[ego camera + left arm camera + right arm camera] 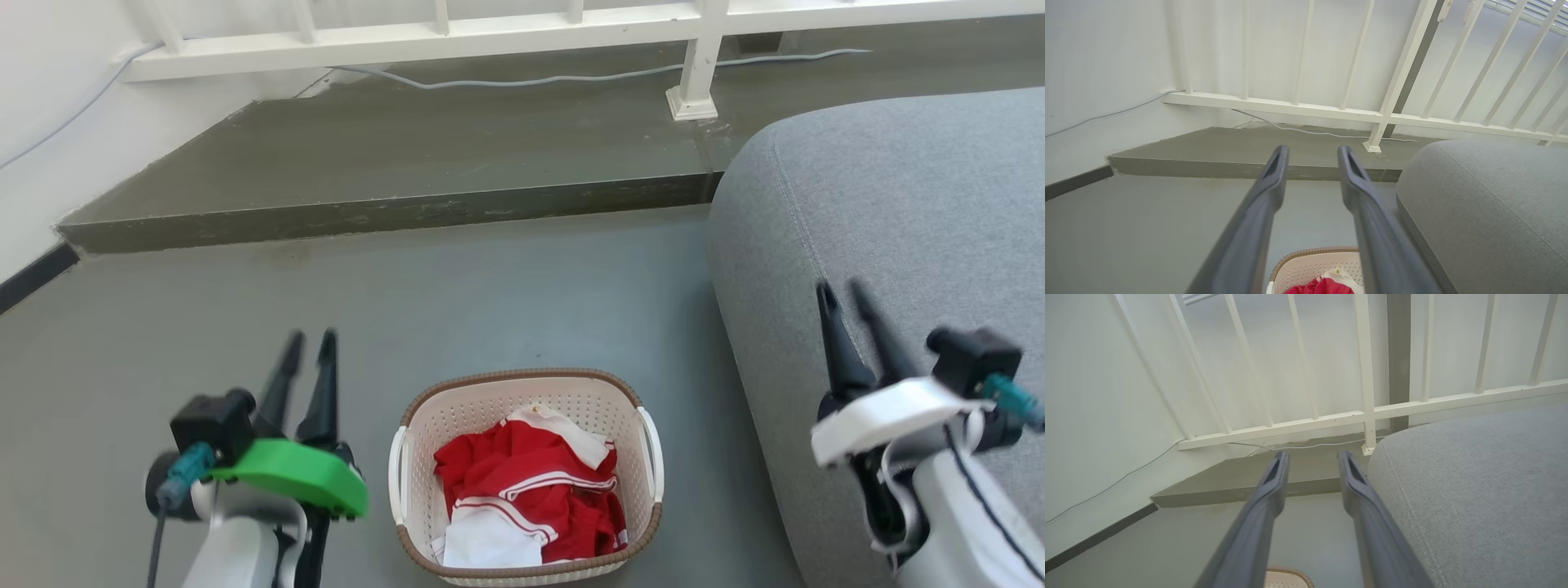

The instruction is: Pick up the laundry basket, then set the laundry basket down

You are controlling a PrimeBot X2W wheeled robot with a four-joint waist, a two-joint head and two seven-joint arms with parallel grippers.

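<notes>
The laundry basket (522,392) stands on the grey floor low in the head view, cream perforated plastic with a brown woven-look rim and white side handles. Red and white clothes (526,486) lie inside it. My left gripper (312,339) hovers open to the basket's left, fingers pointing away and holding nothing. My right gripper (842,292) is open over the grey sofa, to the basket's right. The basket's far rim (1314,252) peeks between my left fingers in the left wrist view, and a sliver of its rim (1288,572) shows at the bottom of the right wrist view.
A grey sofa (898,245) fills the right side, close to the basket. A raised concrete step (392,212) runs across beyond it, with a white railing (490,33) and a cable (571,79) on top. A white wall (49,122) borders the left.
</notes>
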